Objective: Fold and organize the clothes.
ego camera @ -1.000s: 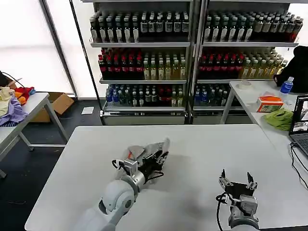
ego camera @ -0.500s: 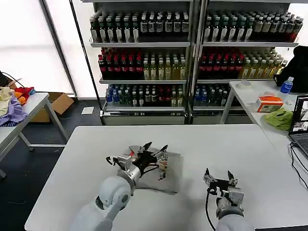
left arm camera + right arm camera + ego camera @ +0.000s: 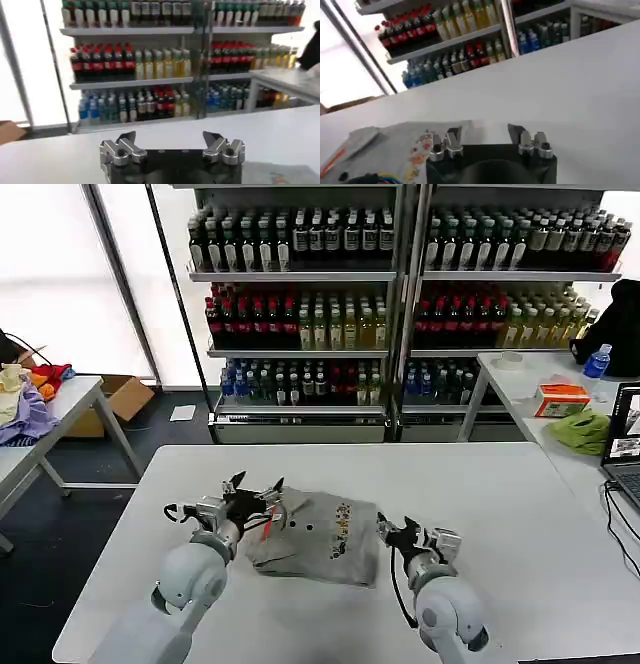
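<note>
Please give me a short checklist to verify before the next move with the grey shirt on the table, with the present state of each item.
1. Shirt lies flat on the white table: ok.
2. Left hand open, holding nothing: ok.
3. Right hand open at the shirt's right edge: ok.
4. Shirt away from the table's edges: ok.
5. Fold is neat and even: not ok, the near edge looks bunched.
6. Right hand touches the cloth: cannot tell.
</note>
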Controlling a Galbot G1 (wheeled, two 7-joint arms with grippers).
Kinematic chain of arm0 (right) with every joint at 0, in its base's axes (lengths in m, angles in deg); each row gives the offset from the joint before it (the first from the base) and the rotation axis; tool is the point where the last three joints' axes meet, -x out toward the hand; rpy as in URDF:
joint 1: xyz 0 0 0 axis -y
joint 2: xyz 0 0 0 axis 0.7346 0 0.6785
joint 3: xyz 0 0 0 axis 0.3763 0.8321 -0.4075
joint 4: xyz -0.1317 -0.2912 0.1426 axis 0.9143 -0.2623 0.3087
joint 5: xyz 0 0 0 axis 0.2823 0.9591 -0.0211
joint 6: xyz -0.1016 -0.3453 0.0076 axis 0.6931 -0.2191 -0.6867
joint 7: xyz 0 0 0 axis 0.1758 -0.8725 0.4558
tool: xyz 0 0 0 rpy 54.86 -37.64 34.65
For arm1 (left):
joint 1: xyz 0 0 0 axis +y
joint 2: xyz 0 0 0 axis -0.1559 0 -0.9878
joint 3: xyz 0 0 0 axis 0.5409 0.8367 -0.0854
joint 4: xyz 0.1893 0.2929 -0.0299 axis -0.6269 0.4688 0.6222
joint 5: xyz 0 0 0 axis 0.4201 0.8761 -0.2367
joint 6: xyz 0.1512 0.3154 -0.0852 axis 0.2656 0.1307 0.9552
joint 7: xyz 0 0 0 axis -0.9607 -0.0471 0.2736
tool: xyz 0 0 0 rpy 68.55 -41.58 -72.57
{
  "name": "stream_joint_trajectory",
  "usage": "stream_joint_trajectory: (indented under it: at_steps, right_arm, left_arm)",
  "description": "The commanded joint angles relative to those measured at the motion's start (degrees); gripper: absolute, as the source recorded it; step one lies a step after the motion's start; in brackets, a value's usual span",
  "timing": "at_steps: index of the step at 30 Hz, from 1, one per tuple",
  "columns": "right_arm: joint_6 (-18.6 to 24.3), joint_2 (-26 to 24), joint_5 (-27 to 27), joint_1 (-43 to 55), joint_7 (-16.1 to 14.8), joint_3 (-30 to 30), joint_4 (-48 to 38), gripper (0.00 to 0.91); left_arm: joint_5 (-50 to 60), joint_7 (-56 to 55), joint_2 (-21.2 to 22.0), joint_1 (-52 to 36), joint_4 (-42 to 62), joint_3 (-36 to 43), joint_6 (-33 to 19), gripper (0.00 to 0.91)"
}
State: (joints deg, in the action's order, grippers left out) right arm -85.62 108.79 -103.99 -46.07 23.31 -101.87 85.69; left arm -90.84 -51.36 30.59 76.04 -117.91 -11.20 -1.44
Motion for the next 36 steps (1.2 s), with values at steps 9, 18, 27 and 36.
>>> stream_joint_trajectory:
  at_steps: [9,18,27,36]
  right_arm:
    - [-0.44,0.70,-6.34,4.10,1.66,7.46,-5.21,0.685]
    - [-0.37,1.43,-5.54,1.22,3.65,7.05,-4.72,0.000]
    - [-0.37,-1.06,-1.36,0.65,2.51,5.12,-3.17,0.000]
    - [-0.56,-11.64,-1.15,9.36,-1.63,3.21,-9.06,0.000]
  left_arm:
    - [3.32,-1.30,-1.85,3.12,-0.68,-6.00,2.48,0.907]
    - [2.53,-1.46,-1.81,4.73,-1.57,-6.78,2.62,0.907]
    - [2.36,-1.87,-1.04,4.82,-1.83,-6.76,2.76,0.907]
    - [2.05,-2.19,-1.00,5.09,-2.50,-7.47,3.08,0.907]
